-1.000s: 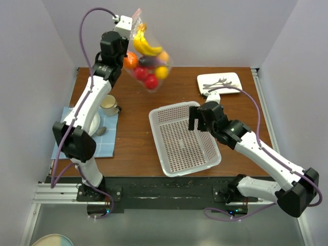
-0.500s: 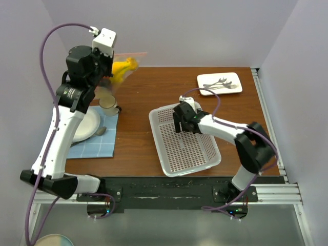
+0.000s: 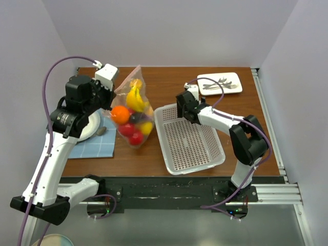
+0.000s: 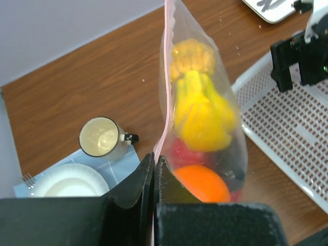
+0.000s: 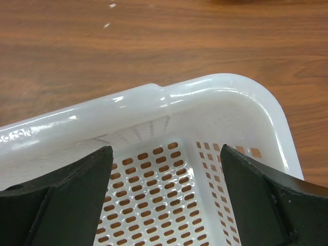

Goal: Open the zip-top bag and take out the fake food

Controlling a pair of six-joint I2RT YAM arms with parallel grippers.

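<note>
The clear zip-top bag [image 3: 134, 115] hangs left of the basket, and my left gripper [image 3: 109, 98] is shut on its pink zip edge [image 4: 165, 77]. Inside it the fake food shows: an orange ball [image 3: 120, 114], a yellow banana [image 3: 134, 97] and red pieces [image 3: 132, 134]. In the left wrist view the jaws [image 4: 154, 160] pinch the plastic beside the orange ball [image 4: 202, 182] and a yellow fruit [image 4: 205, 110]. I cannot tell whether the bag's bottom touches the table. My right gripper [image 3: 185, 110] [image 5: 165, 151] stands open over the middle of the white perforated basket's far side, holding nothing.
The white basket [image 3: 171, 169] lies at the table's middle right. A white tray with cutlery [image 3: 231, 78] sits at the back right. A beige mug [image 4: 102, 137], a white plate [image 4: 72, 184] and a blue cloth [image 3: 97, 146] lie under my left arm.
My left arm swung the bag forward from the back toward the basket. My right gripper moved to the middle of the basket's far side, and the basket shifted slightly.
</note>
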